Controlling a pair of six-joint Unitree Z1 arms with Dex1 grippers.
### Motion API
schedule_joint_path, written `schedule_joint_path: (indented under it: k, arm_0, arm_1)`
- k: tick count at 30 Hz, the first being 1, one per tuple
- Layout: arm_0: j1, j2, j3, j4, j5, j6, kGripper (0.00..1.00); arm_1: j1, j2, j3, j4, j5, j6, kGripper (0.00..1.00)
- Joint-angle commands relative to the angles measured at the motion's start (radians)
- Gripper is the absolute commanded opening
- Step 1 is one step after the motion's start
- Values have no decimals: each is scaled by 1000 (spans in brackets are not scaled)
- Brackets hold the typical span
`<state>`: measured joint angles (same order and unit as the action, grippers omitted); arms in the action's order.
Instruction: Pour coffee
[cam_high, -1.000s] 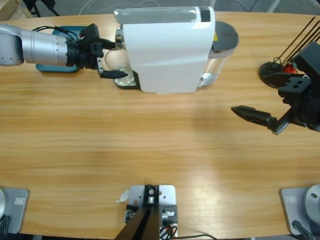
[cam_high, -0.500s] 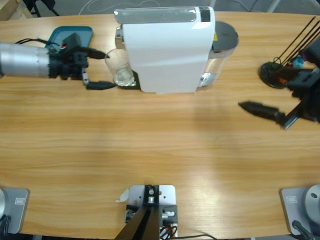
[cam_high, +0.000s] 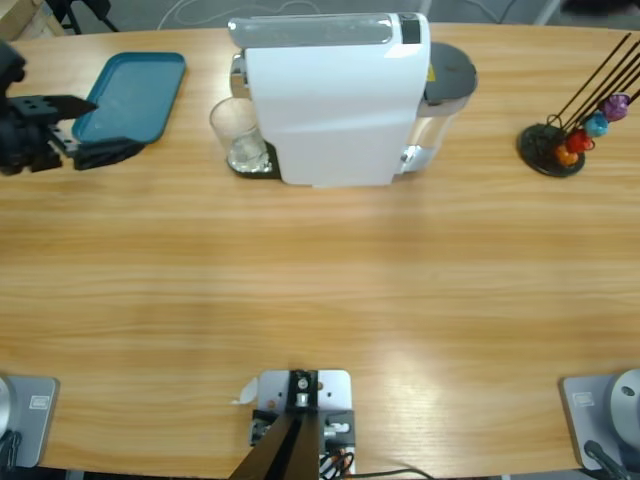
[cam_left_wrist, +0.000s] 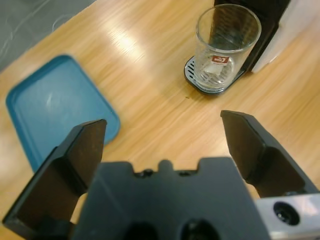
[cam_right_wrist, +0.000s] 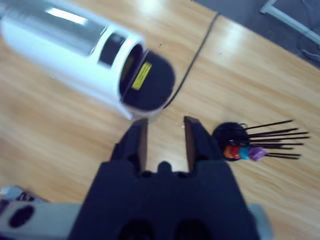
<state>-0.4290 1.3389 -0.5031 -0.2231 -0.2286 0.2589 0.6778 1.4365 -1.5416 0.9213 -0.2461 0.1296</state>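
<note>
A clear glass (cam_high: 238, 135) stands upright on the drip tray at the left end of the white coffee machine (cam_high: 335, 100). In the left wrist view the glass (cam_left_wrist: 227, 45) looks empty, and the coffee is out of view. My left gripper (cam_high: 90, 130) is at the table's far left edge, well away from the glass. Its jaws are wide open around nothing (cam_left_wrist: 162, 125). My right gripper (cam_right_wrist: 166, 124) hangs high to the right of the machine, with its jaws close together and nothing between them. It does not appear in the high view.
A teal tray (cam_high: 130, 95) lies at the back left, right beside my left gripper. A black capsule stand (cam_high: 560, 140) holding coloured capsules stands at the back right. The machine's dark water-tank lid (cam_right_wrist: 150, 82) is at its right end.
My left gripper has drawn back leftward from the glass to the table's left edge. The right arm has pulled away to the right and left the high view.
</note>
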Motion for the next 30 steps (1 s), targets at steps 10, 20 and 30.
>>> schedule_joint_path:
  k: [10, 20, 30]
  arm_0:
    - [-76, -63, -73, 288, 110, -63, 1000]
    - [-128, 1, -91, 215, 87, -47, 1000]
    - [-128, 29, -99, 197, 89, -47, 1000]
  arm_1:
    - [-53, 451, -482, 205, 184, -46, 0]
    - [-53, 509, -537, 209, 231, -47, 0]
    - [-50, 516, -523, 214, 232, -51, 0]
